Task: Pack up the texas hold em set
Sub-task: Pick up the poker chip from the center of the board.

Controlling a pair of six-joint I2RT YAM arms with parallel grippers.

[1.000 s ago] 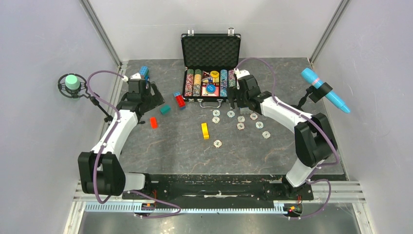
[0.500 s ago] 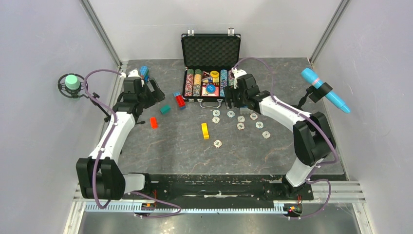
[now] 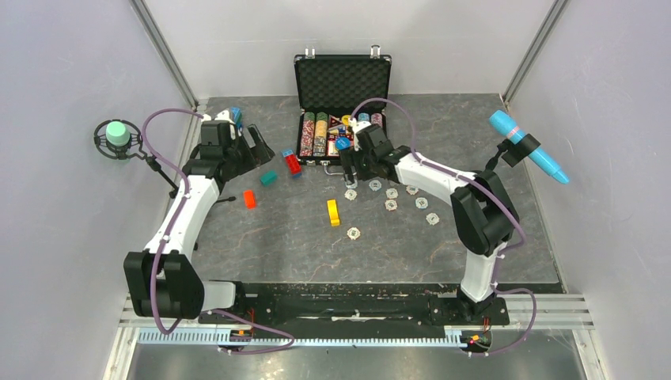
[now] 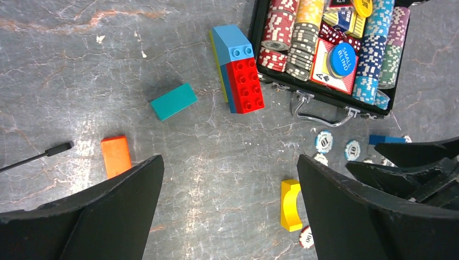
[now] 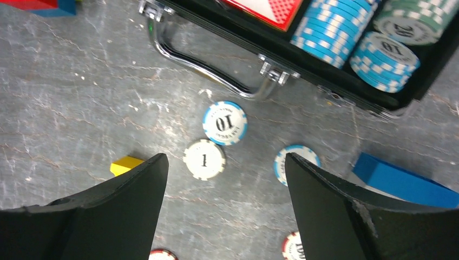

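Observation:
The black briefcase [image 3: 342,82] stands open at the back, grey foam in its lid and rows of coloured chips [image 3: 320,133] in its base. Its silver handle [image 5: 211,70] faces me. Several pale-edged chips [image 3: 392,192] lie loose on the table in front. My right gripper [image 3: 350,172] is open and empty, hovering just in front of the handle. In the right wrist view [image 5: 224,161] a white "1" chip [image 5: 204,159] and a blue "10" chip [image 5: 224,123] lie between its fingers. My left gripper [image 3: 255,149] is open and empty, left of the case, above bare table [image 4: 230,179].
A red and blue brick [image 4: 243,81] lies against the case's left corner. A teal block [image 4: 173,101], an orange block [image 4: 116,155] and a yellow block [image 4: 290,205] lie on the table. A blue block [image 5: 403,176] lies at the back edge of the loose chips.
My right gripper has swung left along the case front, from its right end to above the handle and loose chips. My left gripper has shifted slightly toward the back.

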